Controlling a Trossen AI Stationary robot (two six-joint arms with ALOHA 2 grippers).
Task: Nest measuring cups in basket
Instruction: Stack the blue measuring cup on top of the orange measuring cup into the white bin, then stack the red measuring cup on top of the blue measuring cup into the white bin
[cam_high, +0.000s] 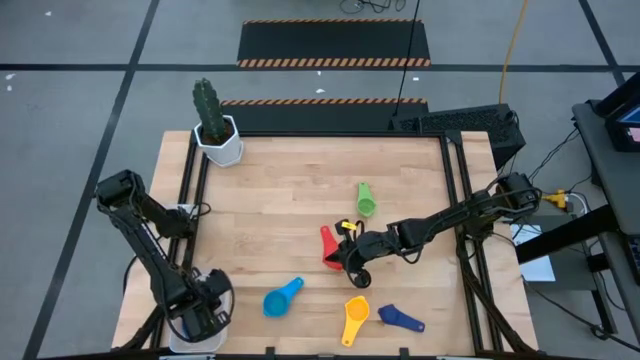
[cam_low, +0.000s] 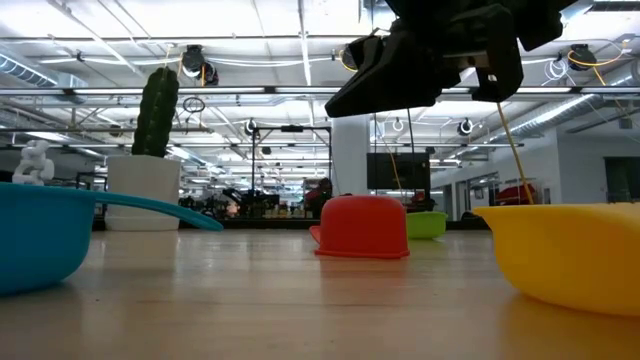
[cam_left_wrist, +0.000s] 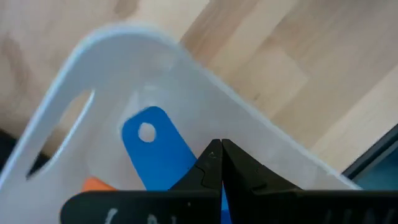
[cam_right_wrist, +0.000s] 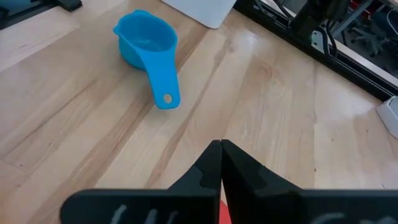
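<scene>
Right gripper (cam_high: 357, 272) shut beside red cup (cam_high: 329, 247)

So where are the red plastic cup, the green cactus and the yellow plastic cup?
red plastic cup (cam_low: 362, 226), low view, its upturned side
green cactus (cam_high: 207, 108), high view, its stem
yellow plastic cup (cam_high: 353, 330), high view, its bowl

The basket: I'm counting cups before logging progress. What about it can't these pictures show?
- High view: the left gripper covers the basket; its contents are hidden.
- Left wrist view: only a blue handle and an orange bit show; the shut fingers and the frame edge cut off the rest.
- Low view: basket out of frame.
</scene>
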